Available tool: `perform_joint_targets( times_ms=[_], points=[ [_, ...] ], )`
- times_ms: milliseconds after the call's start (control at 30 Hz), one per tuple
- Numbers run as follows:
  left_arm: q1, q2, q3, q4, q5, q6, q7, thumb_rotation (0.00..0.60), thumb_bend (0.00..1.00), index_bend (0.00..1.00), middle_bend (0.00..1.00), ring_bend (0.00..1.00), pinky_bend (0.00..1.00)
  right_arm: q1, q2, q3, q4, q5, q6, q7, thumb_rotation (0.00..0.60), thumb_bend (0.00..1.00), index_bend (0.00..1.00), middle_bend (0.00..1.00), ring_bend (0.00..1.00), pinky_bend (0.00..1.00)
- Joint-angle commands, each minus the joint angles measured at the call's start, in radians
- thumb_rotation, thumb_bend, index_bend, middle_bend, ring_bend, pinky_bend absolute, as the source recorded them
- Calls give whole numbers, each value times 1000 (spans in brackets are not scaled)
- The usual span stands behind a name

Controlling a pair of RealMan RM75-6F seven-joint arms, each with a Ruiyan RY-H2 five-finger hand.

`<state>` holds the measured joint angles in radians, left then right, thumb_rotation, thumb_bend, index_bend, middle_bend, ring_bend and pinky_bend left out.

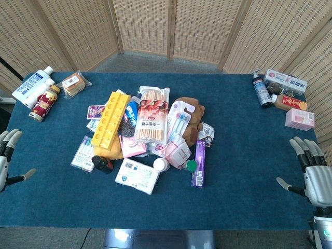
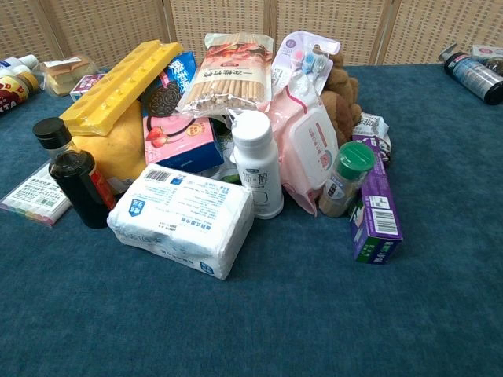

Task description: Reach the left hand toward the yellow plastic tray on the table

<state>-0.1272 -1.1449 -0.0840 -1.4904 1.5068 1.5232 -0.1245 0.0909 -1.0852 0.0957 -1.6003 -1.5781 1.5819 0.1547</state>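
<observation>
Head view: the left hand [image 1: 7, 155] hovers open and empty at the worktop's [image 1: 244, 155] left edge. The yellow plastic tray [image 1: 110, 120] lies propped on the central pile, well apart. Best approach: high, clearing the dark bottle [image 1: 102, 164].

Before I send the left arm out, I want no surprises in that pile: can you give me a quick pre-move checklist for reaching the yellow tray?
1. Left robot hand empty, fingers apart: ok.
2. Yellow tray in sight, top uncovered: ok.
3. Tray lying flat: not ok; in the chest view it slopes, propped on the pile.
4. Low path from the left: not ok; dark bottle and marker pack lie in front.
5. Right robot hand away from the pile: ok.
</observation>
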Motion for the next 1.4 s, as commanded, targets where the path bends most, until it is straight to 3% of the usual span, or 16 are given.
perform_joint_targets(
  times_ms=[33, 267, 433, 600, 800, 1100, 1400],
  points=[
    [-1, -2, 0, 1, 3, 2, 2, 600, 0, 0, 0, 0, 0, -3, 3, -1, 0, -2, 4, 2, 600, 0, 0, 0, 0, 0],
    [-32, -21, -7, 80, 52, 7, -28, 600, 0, 0, 0, 0, 0, -3, 1, 0, 1, -1, 5, -8, 600, 0, 0, 0, 0, 0],
    [-154, -100, -22, 401, 187, 16, -84, 600, 0, 0, 0, 0, 0, -4, 1, 6, -4, 10, 5, -6, 600, 0, 0, 0, 0, 0],
    [-324, -195, -3, 746, 325, 22, -155, 600, 0, 0, 0, 0, 0, -6, 4, 13, -12, 26, 4, -11, 600, 0, 0, 0, 0, 0],
    [-481, -307, 26, 998, 390, 37, -229, 600, 0, 0, 0, 0, 0, -5, 1, 25, -9, 52, -3, -18, 600, 0, 0, 0, 0, 0],
    [-618, -413, 111, 1180, 430, 5, -347, 600, 0, 0, 0, 0, 0, -5, -12, 38, 31, 108, -30, -36, 600, 0, 0, 0, 0, 0],
    [-668, -477, 197, 1292, 449, -8, -423, 600, 0, 0, 0, 0, 0, -10, -15, 53, 43, 142, -32, -53, 600, 0, 0, 0, 0, 0]
  ],
)
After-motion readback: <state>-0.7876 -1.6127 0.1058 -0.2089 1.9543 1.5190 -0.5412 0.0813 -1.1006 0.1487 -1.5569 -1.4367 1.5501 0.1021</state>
